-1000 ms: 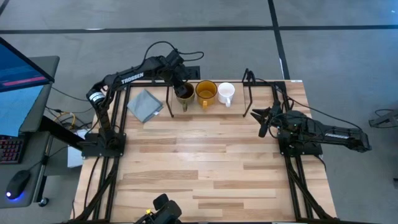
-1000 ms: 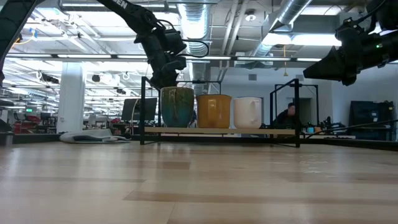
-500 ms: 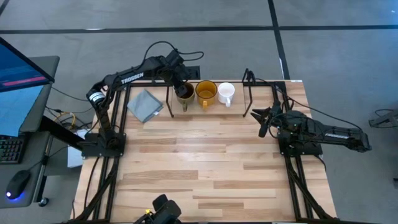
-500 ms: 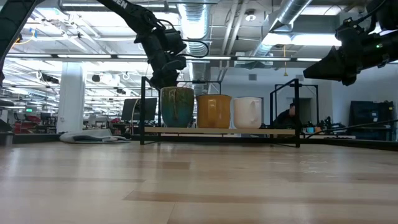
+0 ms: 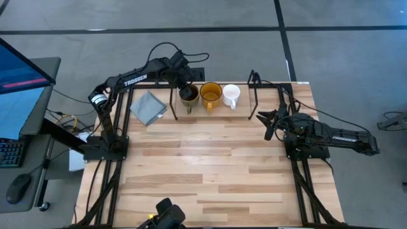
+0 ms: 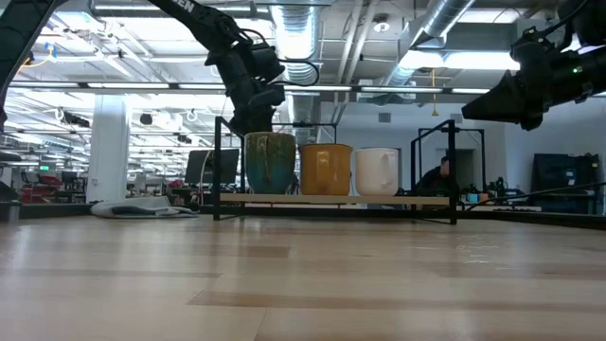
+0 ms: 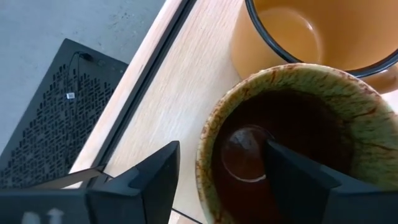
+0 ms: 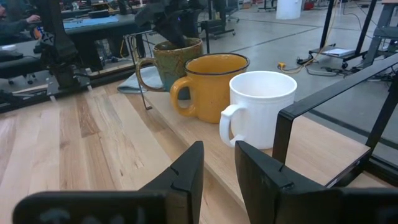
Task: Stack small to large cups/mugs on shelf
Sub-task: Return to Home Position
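Observation:
Three mugs stand in a row on the shelf (image 6: pixel 417 198) at the table's far edge. They are a brown-green mug (image 5: pixel 188 95) on the left, a yellow mug (image 5: pixel 210 94) in the middle and a white mug (image 5: pixel 230 94) on the right. My left gripper (image 7: pixel 222 149) is open above the brown-green mug (image 7: pixel 323 99). One finger hangs inside the mug and one outside its rim, both clear of it. My right gripper (image 5: pixel 267 124) hovers open at the right, beyond the shelf's right end, with nothing between its fingers.
A grey cloth (image 5: pixel 147 107) lies on the table left of the shelf. A black slotted strip (image 7: pixel 50 124) lies on the floor behind the far edge. The wooden table (image 5: pixel 210 165) is bare toward its near side. A person (image 6: pixel 440 175) sits far off in the room.

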